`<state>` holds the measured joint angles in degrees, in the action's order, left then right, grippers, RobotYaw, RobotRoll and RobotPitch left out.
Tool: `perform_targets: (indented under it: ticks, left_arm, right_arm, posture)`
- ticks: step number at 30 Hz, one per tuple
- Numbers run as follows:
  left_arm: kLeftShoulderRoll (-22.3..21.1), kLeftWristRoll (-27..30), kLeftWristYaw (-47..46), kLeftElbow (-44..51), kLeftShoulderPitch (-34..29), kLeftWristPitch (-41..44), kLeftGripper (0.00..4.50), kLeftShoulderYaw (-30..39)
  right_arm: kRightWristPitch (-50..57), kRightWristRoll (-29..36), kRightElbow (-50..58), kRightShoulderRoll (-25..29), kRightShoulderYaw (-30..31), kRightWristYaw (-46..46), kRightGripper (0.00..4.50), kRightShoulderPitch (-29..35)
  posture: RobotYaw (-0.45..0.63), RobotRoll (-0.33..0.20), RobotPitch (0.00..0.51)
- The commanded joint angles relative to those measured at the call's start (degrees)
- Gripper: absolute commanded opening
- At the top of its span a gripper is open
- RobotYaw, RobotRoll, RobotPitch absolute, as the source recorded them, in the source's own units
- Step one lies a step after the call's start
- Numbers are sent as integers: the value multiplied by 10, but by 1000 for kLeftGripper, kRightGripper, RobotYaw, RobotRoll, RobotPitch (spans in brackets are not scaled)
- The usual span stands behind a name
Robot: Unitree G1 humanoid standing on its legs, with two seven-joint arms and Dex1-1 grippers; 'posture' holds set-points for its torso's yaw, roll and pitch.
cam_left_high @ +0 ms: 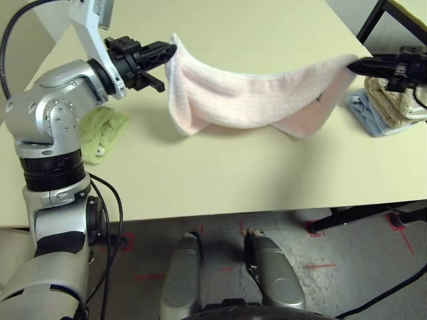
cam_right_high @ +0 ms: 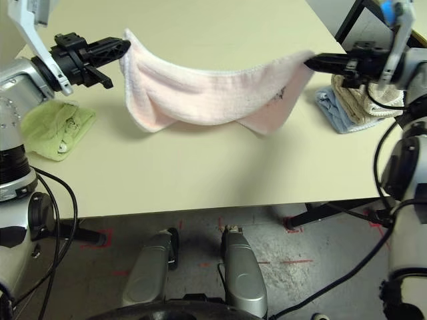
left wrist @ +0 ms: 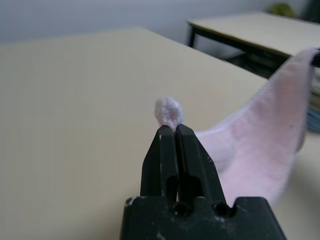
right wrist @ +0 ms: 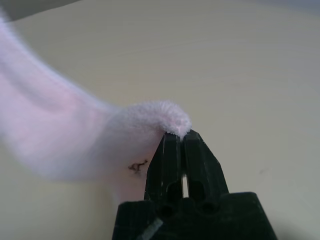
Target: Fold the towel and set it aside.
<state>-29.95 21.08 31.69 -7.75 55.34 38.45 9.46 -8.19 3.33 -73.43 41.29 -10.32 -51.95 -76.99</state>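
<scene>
Table [cam_left_high: 220,180] carries everything, its near edge bare. Towel [cam_left_high: 257,100] hangs in a sagging band above the middle, stretched between both claws. Left gripper [cam_left_high: 168,55] pinches one corner; right gripper [cam_right_high: 312,63] pinches the other. Folded cloths [cam_left_high: 393,100] sit at the right edge, a green cloth [cam_left_high: 100,133] near the left edge.

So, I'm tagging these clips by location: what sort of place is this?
Probably a lab or classroom-like test room: plain beige table, bare concrete floor with red tape marks, and a second black-legged table behind. The towel hangs between both grippers.
</scene>
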Motion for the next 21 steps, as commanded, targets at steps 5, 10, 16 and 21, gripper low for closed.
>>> perform_targets:
  ticks: [5,10,16,21]
  left_arm:
    - [11,-25,-46,-95,71,-223,39,53]
    - [-5,8,17,49,-78,-140,39,11]
    - [5,46,43,192,-250,-90,39,-23]
    - [-13,40,63,211,-339,-83,39,-35]
  right_arm:
    - [-32,69,-9,1,-100,121,0,-77]
    - [20,58,7,0,-61,-54,0,19]
    - [83,60,56,13,-20,-251,0,151]
    - [131,53,94,32,11,-318,0,208]
  posture:
    - [144,0,114]
    - [149,0,133]
    - [156,0,161]
    - [152,0,167]
